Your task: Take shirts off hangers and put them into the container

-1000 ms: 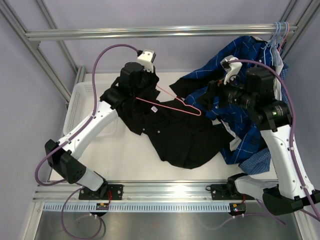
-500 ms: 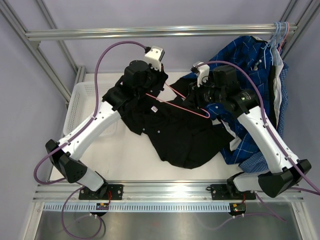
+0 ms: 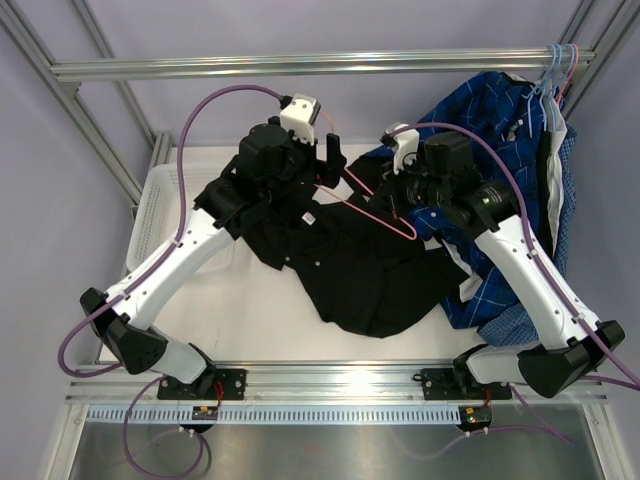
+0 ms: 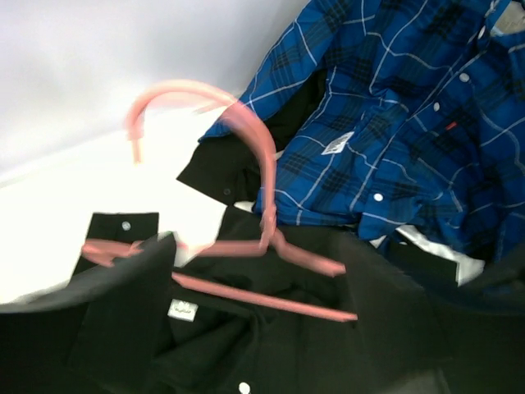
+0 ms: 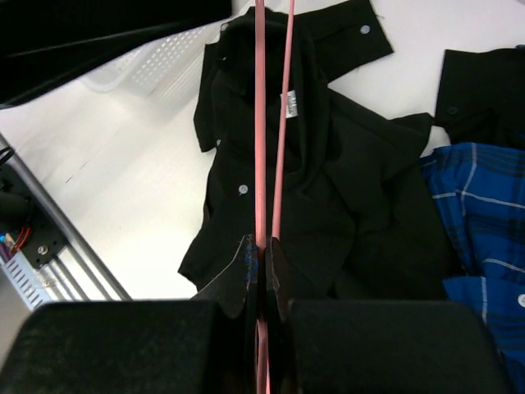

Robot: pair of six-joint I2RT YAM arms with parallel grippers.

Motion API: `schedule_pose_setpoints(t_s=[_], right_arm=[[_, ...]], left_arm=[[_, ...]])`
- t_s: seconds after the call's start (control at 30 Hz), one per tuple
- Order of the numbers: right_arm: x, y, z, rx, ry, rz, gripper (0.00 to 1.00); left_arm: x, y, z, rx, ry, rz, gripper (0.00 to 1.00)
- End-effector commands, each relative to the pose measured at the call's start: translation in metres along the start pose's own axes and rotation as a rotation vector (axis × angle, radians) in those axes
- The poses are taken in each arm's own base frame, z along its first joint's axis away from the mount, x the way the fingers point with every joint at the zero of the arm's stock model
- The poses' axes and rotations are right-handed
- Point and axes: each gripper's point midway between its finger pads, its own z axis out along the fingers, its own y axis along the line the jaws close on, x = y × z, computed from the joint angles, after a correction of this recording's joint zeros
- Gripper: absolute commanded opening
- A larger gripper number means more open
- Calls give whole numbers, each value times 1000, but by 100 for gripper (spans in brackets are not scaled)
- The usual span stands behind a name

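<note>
A pink wire hanger (image 3: 372, 221) hangs over the black shirt (image 3: 350, 275), which lies spread on the table. My right gripper (image 3: 402, 197) is shut on the hanger; in the right wrist view its fingertips (image 5: 262, 263) pinch the pink wire (image 5: 260, 123) above the black shirt (image 5: 320, 205). My left gripper (image 3: 330, 170) stands open by the hook end, and the hanger (image 4: 267, 238) runs loose between its blurred fingers (image 4: 123, 312). Blue plaid shirts (image 3: 500, 130) drape at the right. The white lattice container (image 3: 150, 200) sits at the left.
More hangers (image 3: 560, 60) hook on the metal rail (image 3: 300, 66) at the top right, with plaid shirts hanging below them. An aluminium frame post (image 3: 90, 110) runs along the left. The basket (image 5: 164, 61) shows beyond the black shirt in the right wrist view.
My right gripper swung left to the pink hanger and shut on it. My left gripper, shut on the hanger before, has opened and let it go.
</note>
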Motion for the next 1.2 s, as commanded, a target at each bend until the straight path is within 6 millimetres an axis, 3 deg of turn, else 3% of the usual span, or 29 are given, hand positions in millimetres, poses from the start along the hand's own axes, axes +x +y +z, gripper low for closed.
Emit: schedule_pose_setpoints(t_s=[0.0,0.17,0.3,0.43,0.53,0.63,0.73,1.17], right_arm=[[-27,-13,-23,119,-110,-25,0],[-48,-33,-60,300,-177,-38,0],[-62,-56,-89,472,-205,-22,0],[-82,-75,-115,606,-278,21,0],[-98,-86,-132,662,-344,68,0],[-100,-99,-138,695,-356,97,0],[-97,-108,-131,684,-347,141,0],[-46,-143,-92,677,-216,235,0]], left_arm=[[-39,3,-40,-11,-107,-21,98],[-45,12,-84,-31,-138,-40,99],[-27,27,-116,-75,-146,-45,99],[10,46,-136,-135,-113,-33,99],[39,59,-138,-191,-64,-27,99],[60,64,-137,-219,-13,-34,99],[78,64,-134,-218,22,-52,99],[138,51,-103,-161,192,-87,99]])
